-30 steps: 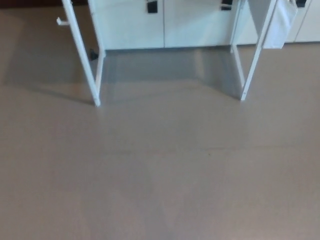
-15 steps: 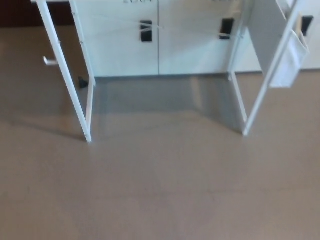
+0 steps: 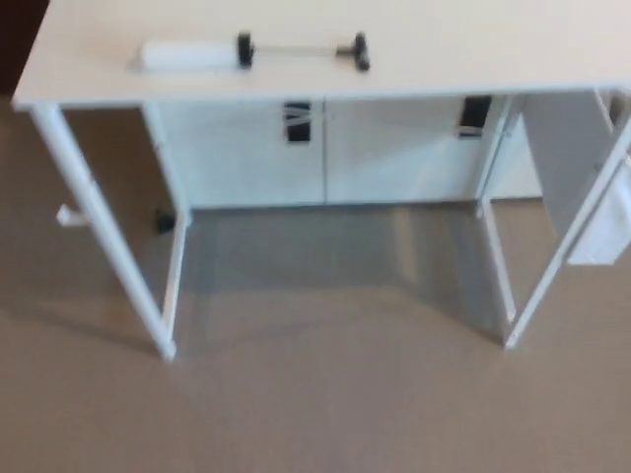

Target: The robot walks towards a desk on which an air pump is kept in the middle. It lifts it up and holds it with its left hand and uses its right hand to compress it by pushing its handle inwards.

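The air pump lies flat on the white desk, upper left of centre — pale barrel left, black handle right. Neither hand shows, so their fingers cannot be told. It looks light, rigid, perhaps slick — best gripped round the barrel.

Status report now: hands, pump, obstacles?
Both hands out of view. White air pump with black handle lying on white desk, untouched. Nothing blocking it.

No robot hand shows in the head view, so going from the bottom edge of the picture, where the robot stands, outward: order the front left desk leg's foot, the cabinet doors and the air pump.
1. Front left desk leg's foot, on the floor, lower left.
2. Cabinet doors, under the desk, behind.
3. Air pump, on the desktop, top.
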